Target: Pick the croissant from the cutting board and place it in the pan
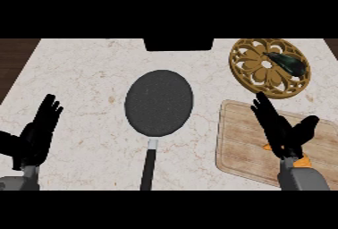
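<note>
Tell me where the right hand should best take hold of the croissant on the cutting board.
Probably its middle, from straight above: the croissant lies on the cutting board, mostly hidden under the open right hand, with only orange bits showing on either side of the hand. Its exact shape cannot be told.

Croissant (302, 163): orange, mostly hidden under right hand (282, 132), slivers showing beside palm and wrist.
Cutting board (238, 147): pale wood, flat, beneath same hand.
Pan (159, 103): dark, round, left of that hand, handle toward lower edge.
</note>
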`<state>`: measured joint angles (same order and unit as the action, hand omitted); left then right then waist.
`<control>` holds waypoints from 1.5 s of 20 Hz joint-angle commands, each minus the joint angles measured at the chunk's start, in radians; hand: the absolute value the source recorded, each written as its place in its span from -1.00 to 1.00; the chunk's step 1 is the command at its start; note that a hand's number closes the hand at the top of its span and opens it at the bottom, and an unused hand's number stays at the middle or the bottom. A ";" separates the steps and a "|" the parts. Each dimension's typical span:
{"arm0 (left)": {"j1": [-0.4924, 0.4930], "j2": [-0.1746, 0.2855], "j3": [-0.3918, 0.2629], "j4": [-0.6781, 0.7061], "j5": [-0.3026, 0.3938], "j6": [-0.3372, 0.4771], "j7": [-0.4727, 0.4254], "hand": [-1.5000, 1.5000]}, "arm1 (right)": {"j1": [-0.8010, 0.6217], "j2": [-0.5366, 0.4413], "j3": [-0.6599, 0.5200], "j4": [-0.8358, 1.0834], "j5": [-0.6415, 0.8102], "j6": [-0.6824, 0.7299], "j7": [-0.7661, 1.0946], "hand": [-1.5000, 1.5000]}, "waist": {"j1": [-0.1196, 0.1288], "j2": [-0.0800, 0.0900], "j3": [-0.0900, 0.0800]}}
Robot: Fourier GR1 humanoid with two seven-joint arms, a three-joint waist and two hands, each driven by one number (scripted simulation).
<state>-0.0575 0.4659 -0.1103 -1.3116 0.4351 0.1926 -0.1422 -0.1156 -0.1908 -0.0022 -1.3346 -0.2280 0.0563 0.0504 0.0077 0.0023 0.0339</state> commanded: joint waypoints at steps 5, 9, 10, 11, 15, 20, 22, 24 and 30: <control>0.041 0.057 -0.146 -0.118 -0.228 0.115 0.093 0.00 | -0.115 -0.150 -0.150 -0.124 -0.123 0.093 0.030 -1.00 | -0.009 -0.009 -0.032; 0.061 0.072 -0.135 -0.091 -0.206 0.092 0.119 0.00 | 0.029 -0.258 -0.277 -0.081 0.054 -0.161 0.090 -1.00 | -0.066 -0.014 -0.034; 0.098 0.058 -0.162 -0.126 -0.225 0.108 0.118 0.00 | 0.091 -0.266 -0.289 -0.098 0.034 -0.139 0.104 -1.00 | -0.051 -0.015 -0.033; 0.070 0.070 -0.151 -0.117 -0.220 0.096 0.144 0.00 | 0.132 -0.310 -0.308 -0.128 0.012 -0.091 0.133 -1.00 | -0.050 -0.011 -0.034; 0.085 0.059 -0.187 -0.183 -0.267 0.128 0.178 0.00 | 0.263 -0.481 -0.271 -0.224 0.096 0.076 0.140 -1.00 | -0.036 -0.008 -0.034; 0.080 0.060 -0.179 -0.229 -0.273 0.121 0.214 0.00 | 0.264 -0.616 -0.277 -0.210 0.153 0.208 0.109 -1.00 | -0.009 -0.003 -0.034; 0.110 0.045 -0.202 -0.228 -0.295 0.128 0.192 0.00 | 0.240 -0.664 -0.239 -0.296 0.132 0.274 0.204 -1.00 | -0.003 -0.004 -0.035; 0.070 0.044 -0.189 -0.186 -0.299 0.103 0.189 0.00 | 0.234 -0.685 -0.235 -0.323 0.104 0.342 0.226 -1.00 | -0.011 -0.003 -0.035; 0.078 0.011 -0.204 -0.222 -0.345 0.134 0.229 0.00 | 0.098 -0.695 -0.131 -0.397 0.018 0.462 0.422 -1.00 | 0.001 -0.002 -0.035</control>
<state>0.0297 0.5056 -0.3031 -1.5454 0.1237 0.3097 0.0800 0.0528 -0.8725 -0.1904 -1.6721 -0.1672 0.4523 0.3542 0.0047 -0.0006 -0.0006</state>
